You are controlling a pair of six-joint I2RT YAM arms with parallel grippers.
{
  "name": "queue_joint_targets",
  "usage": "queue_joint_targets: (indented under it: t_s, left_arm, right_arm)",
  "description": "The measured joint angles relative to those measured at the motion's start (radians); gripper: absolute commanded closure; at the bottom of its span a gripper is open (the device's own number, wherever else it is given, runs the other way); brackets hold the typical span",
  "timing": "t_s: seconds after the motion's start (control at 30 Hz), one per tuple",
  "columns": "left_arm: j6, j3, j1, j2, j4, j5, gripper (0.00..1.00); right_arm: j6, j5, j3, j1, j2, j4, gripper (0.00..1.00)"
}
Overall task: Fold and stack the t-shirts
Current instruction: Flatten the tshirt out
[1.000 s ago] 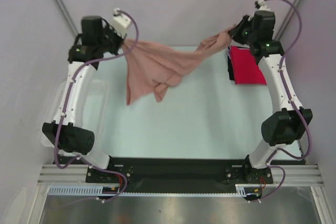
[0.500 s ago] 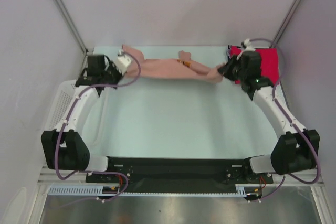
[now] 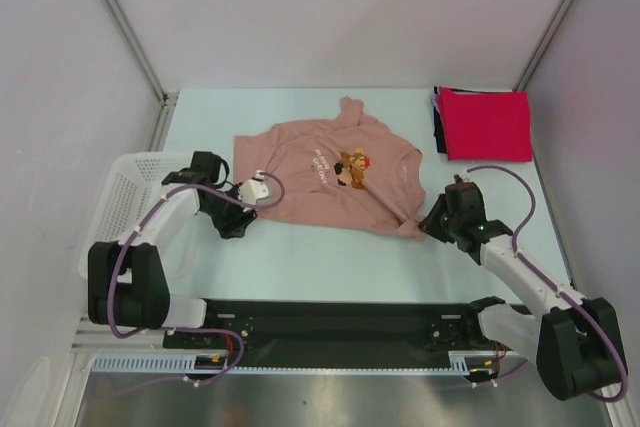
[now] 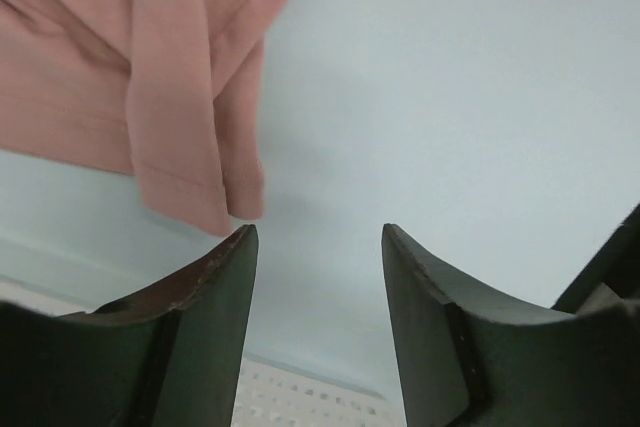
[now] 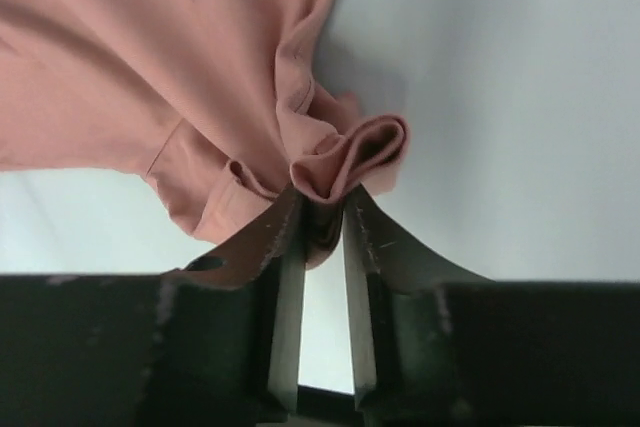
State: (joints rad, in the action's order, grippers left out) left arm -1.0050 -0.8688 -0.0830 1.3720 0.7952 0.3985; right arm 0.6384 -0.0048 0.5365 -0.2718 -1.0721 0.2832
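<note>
- The table point(image 3: 330, 247) is covered across its far middle by the pink t-shirt point(image 3: 320, 172), spread flat with the print up.
- A white basket point(image 3: 125, 187) is set at the table's left edge.
- A folded red t-shirt point(image 3: 487, 125) is laid on a black t-shirt point(image 3: 438, 127) in the far right corner.
- The right gripper point(image 5: 322, 202) is pinched on a bunched fold at the pink t-shirt's near right corner.
- The left gripper point(image 4: 318, 237) is held spread and empty, just beside the shirt's near left edge.

Dusty-pink t-shirt point(image 3: 320, 172): soft matt cloth, creased, hems stitched. Red t-shirt point(image 3: 487, 124), far right corner: matt cloth, lying smooth. Table point(image 3: 330, 257): smooth, pale, faint sheen. Basket point(image 3: 118, 197): white plastic lattice. Left gripper fingers point(image 4: 215, 307): dark, matt, scuffed edges.
</note>
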Motion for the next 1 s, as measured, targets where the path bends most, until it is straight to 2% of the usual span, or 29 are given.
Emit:
queue_joint_targets:
  t_s: [0.1, 0.17, 0.2, 0.27, 0.3, 0.47, 0.6, 0.83, 1.0]
  left_arm:
    - [0.002, -0.053, 0.000, -0.003, 0.059, 0.023, 0.42]
    - [0.040, -0.063, -0.002, -0.007, 0.013, 0.016, 0.44]
    - [0.060, -0.065, -0.003, -0.006, -0.011, 0.008, 0.45]
    - [0.085, -0.068, -0.014, 0.004, -0.037, -0.013, 0.47]
    - [0.093, -0.069, -0.034, 0.014, -0.049, -0.031, 0.47]
    - [0.132, -0.037, -0.160, 0.037, -0.121, -0.074, 0.45]
    - [0.178, -0.030, -0.241, 0.050, -0.183, -0.081, 0.44]
    - [0.211, -0.032, -0.330, 0.198, -0.300, -0.169, 0.44]
    - [0.211, -0.028, -0.334, 0.238, -0.326, -0.225, 0.46]
  right_arm:
    - [0.029, 0.028, -0.032, 0.008, 0.093, 0.077, 0.66]
    - [0.046, 0.041, -0.045, 0.021, 0.154, 0.126, 0.61]
    - [0.052, 0.045, -0.052, 0.031, 0.187, 0.152, 0.54]
    - [0.070, 0.047, -0.069, 0.047, 0.246, 0.195, 0.49]
    - [0.081, 0.046, -0.080, 0.053, 0.277, 0.217, 0.45]
    - [0.130, 0.042, -0.097, 0.058, 0.363, 0.297, 0.39]
    - [0.140, 0.051, -0.087, 0.067, 0.343, 0.296, 0.34]
    - [0.127, 0.042, -0.030, 0.074, 0.150, 0.243, 0.34]
    - [0.150, 0.041, -0.066, 0.001, 0.179, 0.244, 0.34]
